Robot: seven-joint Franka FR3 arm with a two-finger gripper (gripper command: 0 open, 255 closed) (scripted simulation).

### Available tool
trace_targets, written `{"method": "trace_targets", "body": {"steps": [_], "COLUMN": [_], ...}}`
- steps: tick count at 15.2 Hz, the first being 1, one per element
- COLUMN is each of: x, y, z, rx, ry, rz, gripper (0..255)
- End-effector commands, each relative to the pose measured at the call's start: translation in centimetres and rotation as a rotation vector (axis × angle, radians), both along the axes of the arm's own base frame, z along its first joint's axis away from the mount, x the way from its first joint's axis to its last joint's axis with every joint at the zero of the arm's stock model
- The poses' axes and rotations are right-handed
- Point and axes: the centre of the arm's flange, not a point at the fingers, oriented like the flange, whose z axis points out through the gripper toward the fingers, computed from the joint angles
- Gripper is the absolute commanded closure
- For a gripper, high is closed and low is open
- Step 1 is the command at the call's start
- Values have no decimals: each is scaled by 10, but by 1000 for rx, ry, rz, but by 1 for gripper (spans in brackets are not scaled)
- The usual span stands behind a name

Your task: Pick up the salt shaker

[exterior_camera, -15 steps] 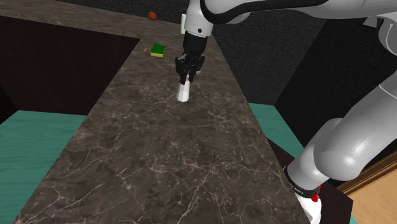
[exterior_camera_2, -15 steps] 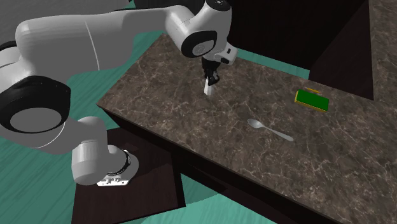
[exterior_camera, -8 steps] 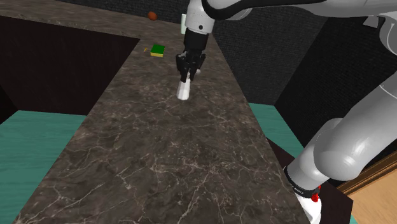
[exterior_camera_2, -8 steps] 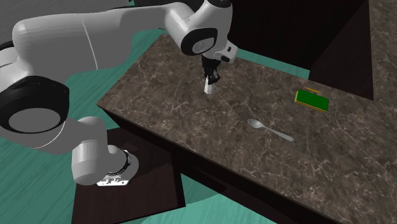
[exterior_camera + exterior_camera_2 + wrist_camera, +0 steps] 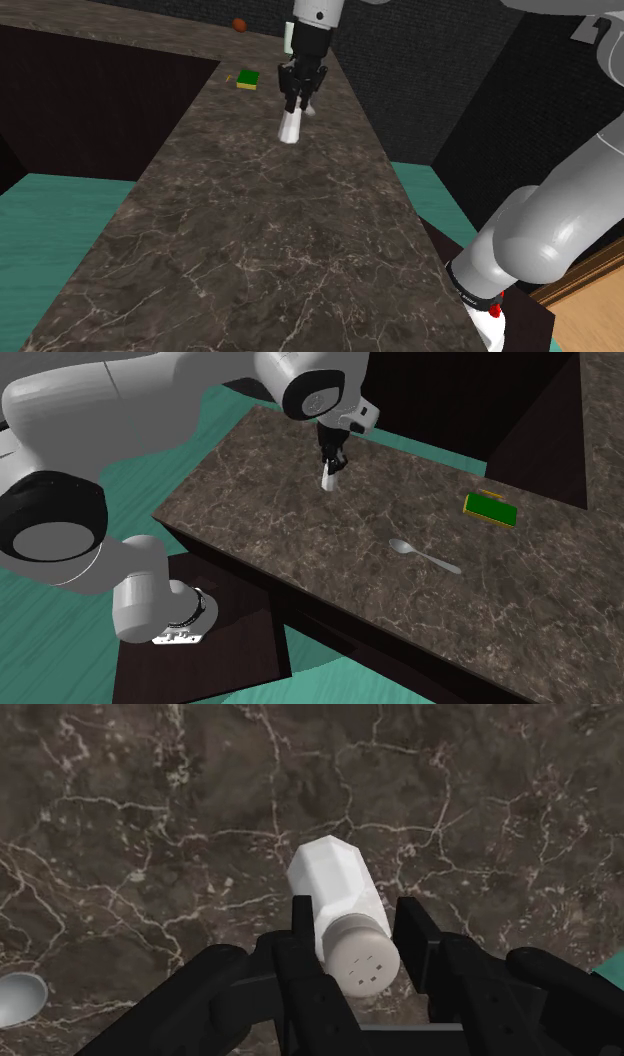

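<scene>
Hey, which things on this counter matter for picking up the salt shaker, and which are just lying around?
Part of the job:
- white salt shaker
- end effector, shut on it

Just lying about:
- green sponge
- spoon
- small orange ball at the counter's far end

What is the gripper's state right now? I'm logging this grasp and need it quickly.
Gripper: closed, holding the white salt shaker, with its fingers clasping it just below the holed cap.
</scene>
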Motion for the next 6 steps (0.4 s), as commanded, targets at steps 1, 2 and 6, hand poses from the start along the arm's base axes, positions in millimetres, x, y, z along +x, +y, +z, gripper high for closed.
{"method": "trace_targets", "body": {"steps": [1,2,6], "x": [0,0,0], "y": [0,0,0], "z": [11,16,27], "rx": [0,0,0], "ry": [0,0,0], "rz": [0,0,0], "gripper": [255,255,255]}}
